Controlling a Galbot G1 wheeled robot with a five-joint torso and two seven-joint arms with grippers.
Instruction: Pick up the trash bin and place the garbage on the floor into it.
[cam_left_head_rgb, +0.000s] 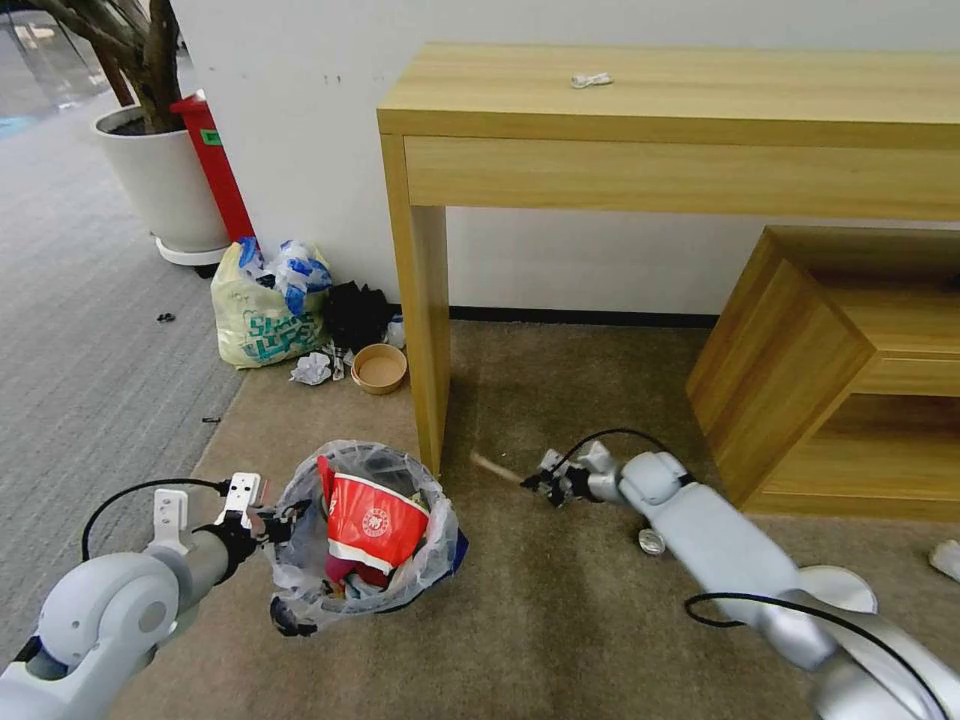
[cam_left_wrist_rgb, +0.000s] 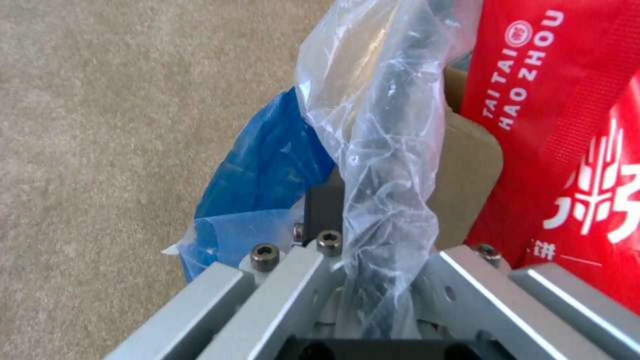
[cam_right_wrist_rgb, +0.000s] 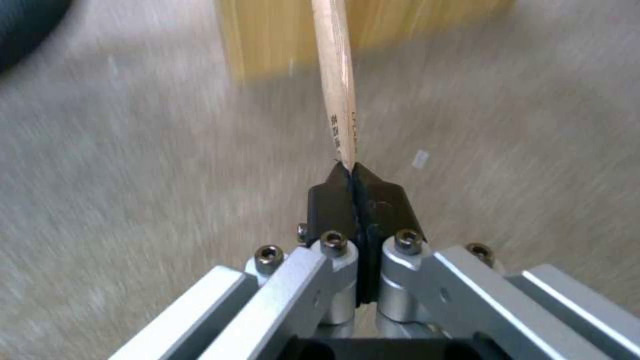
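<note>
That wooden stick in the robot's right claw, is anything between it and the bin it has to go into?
Nothing visible blocks the path. The right gripper holds the wooden stick above bare carpet, near the desk leg. The trash bin, held at its rim by the left gripper, is nearly filled by a red paper bag.

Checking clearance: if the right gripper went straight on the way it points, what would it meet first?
Probably the desk leg: the right gripper, shut on a wooden stick, points low across the carpet toward it. Depth is uncertain.
</note>
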